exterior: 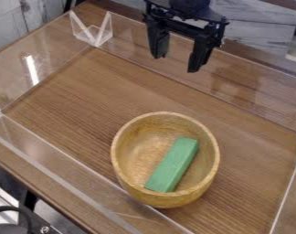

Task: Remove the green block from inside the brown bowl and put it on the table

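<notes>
Green rectangular block (pixel 174 165) lay inside the round light-brown wooden bowl (pixel 136 137), its long axis slanting from lower left to upper right. Well behind the bowl, the black gripper (pixel 179 47) hung spread and empty above the wood-grain table (pixel 78 101).

Bright, plain green on the green block (pixel 174 164), unpatterned, inside the brown bowl (pixel 129 144). Light tan-brown on that bowl, with fine speckled grain across its inner wall and a paler rim. Darker brown with long parallel grain streaks on the table (pixel 101 91) all around the bowl. Clear, colourless, with pale white glints along the edges, on the acrylic walls (pixel 41 50) beyond the bowl. Matte black on the gripper (pixel 184 47) above and behind the bowl.
</notes>
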Robot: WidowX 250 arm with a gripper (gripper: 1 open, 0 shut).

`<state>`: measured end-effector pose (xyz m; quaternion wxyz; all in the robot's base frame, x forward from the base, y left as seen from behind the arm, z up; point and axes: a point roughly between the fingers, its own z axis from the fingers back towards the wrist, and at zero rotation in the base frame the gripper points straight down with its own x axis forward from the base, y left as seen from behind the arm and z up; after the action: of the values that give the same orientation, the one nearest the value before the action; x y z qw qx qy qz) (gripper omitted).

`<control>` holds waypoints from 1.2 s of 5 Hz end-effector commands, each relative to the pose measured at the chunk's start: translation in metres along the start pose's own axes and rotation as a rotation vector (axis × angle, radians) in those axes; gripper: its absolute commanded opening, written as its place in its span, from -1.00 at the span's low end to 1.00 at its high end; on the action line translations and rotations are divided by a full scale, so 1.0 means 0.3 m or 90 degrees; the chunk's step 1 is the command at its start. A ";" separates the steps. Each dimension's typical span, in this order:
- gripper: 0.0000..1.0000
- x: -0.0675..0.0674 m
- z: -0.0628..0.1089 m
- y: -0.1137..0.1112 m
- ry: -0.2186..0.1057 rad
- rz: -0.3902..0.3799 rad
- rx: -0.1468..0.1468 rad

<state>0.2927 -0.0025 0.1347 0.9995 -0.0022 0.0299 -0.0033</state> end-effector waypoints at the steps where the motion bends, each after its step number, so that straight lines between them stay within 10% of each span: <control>1: 1.00 -0.025 -0.023 -0.015 0.012 0.003 0.000; 2: 1.00 -0.113 -0.039 -0.066 -0.002 0.023 -0.005; 6: 1.00 -0.225 -0.075 -0.133 -0.004 0.033 -0.002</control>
<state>0.2210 -0.0406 0.1069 0.9986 0.0011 0.0474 0.0229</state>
